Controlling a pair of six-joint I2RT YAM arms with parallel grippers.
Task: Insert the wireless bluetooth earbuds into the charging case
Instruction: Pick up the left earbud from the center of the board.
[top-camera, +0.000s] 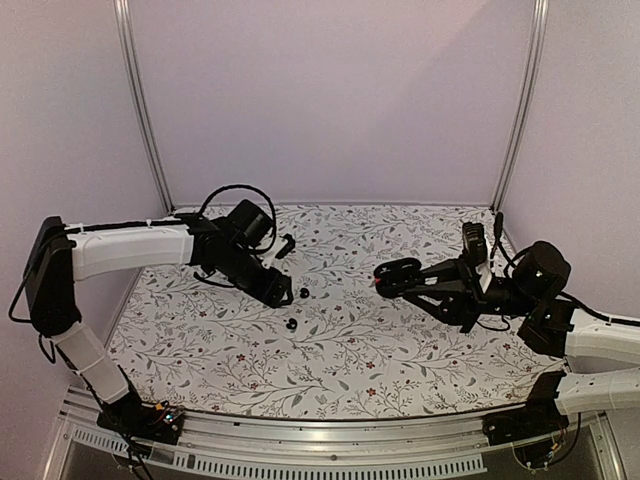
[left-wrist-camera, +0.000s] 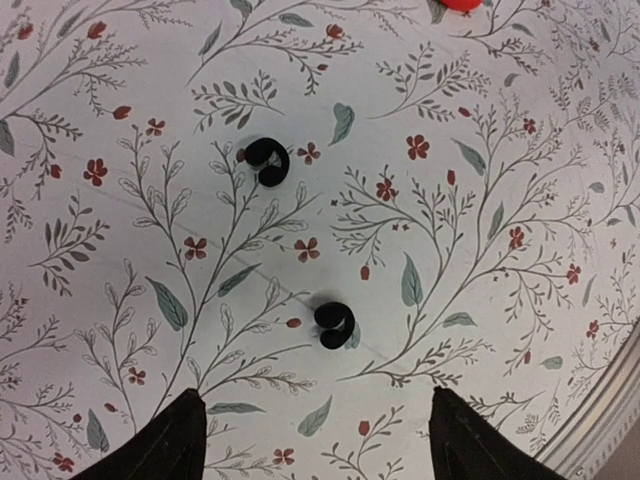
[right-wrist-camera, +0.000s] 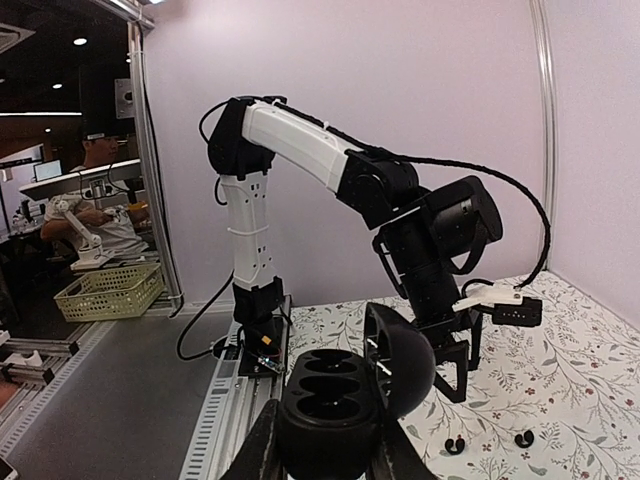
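**Hovering Over Two Loose Earbuds, Clamping an Open Case**

Holding the left hand (left-wrist-camera: 318, 455) low over the floral bench (top-camera: 200, 350), with fingers spread apart and gripping nothing. Facing the near earbud (left-wrist-camera: 334, 324) just ahead of the gap between those fingers, not touching it. Finding the far earbud (left-wrist-camera: 267, 160) further ahead and off to one side, well apart from the first. Locating both buds close to the middle of the bench, slightly toward its left edge, lying loose on the printed surface.

Clamping the charging case (right-wrist-camera: 330, 400) in the right hand (right-wrist-camera: 328, 455), with fingers pressing on its two sides. Holding it above the bench to the right of the middle, well apart from both buds.

Showing the lid (right-wrist-camera: 400, 360) swung up and open behind the base. Exposing three round wells (right-wrist-camera: 325, 362) in that base, one behind the other, all standing empty.

Presenting each earbud as a tiny glossy black bud with a curled, hook-like outline, far smaller than the case. Presenting the case as a glossy black rounded shell with a domed lid.
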